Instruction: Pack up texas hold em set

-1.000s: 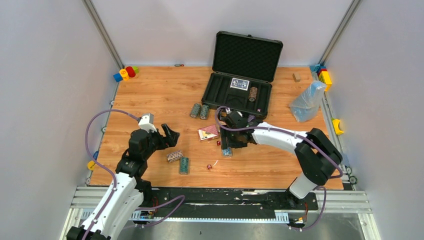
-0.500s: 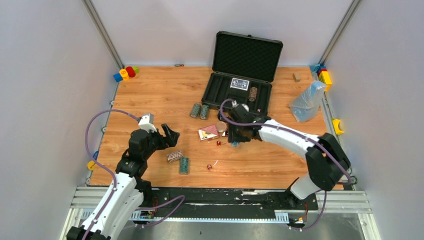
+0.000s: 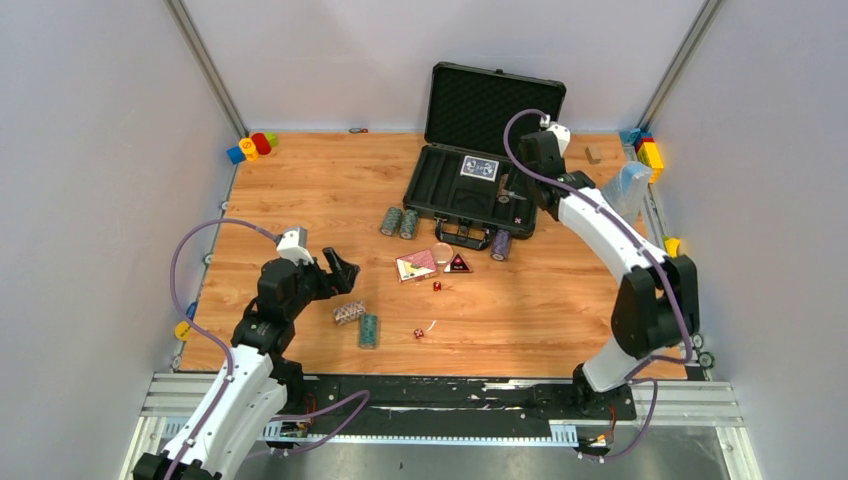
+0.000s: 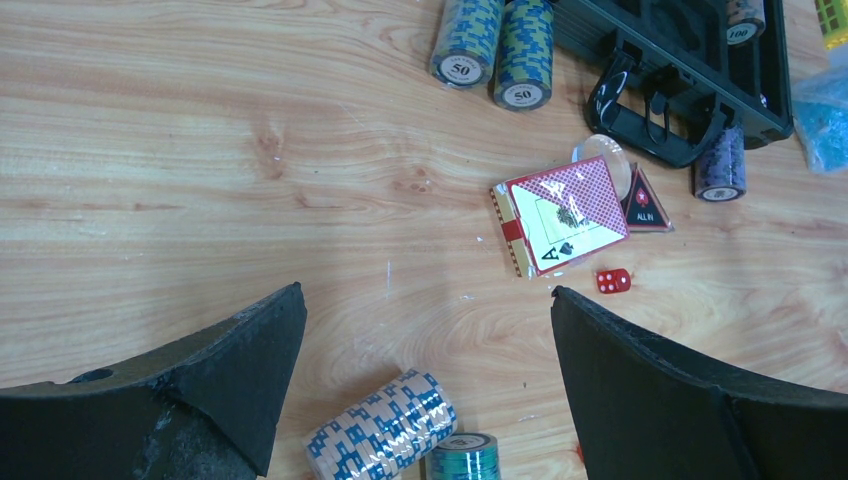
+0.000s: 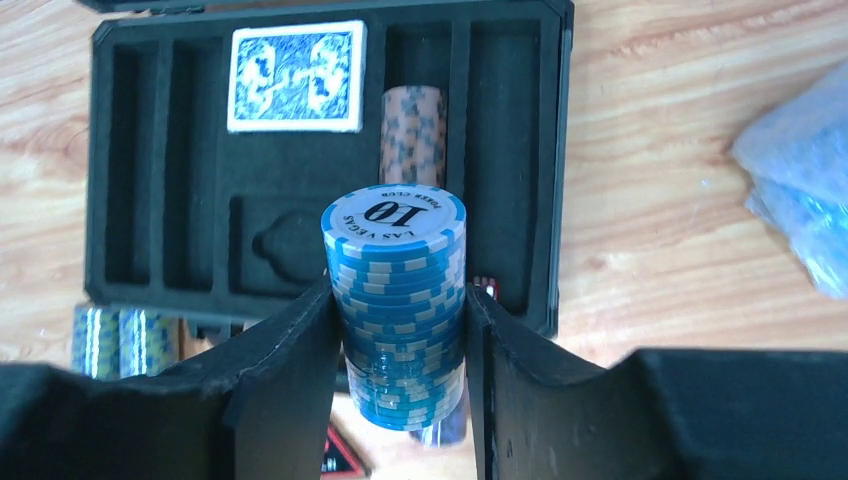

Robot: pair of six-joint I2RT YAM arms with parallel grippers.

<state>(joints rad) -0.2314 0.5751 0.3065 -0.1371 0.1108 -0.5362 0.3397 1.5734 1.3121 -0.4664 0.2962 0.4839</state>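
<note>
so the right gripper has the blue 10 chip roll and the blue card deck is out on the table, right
Not quite: the right gripper does hold the blue 10 chip roll, but the blue card deck lies inside the open black case, not on the table. The right wrist view shows it.

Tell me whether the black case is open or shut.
Open. The lid of the case stands raised at the back, exposing the foam tray, where a blue card deck and a brown chip roll lie in slots.
</note>
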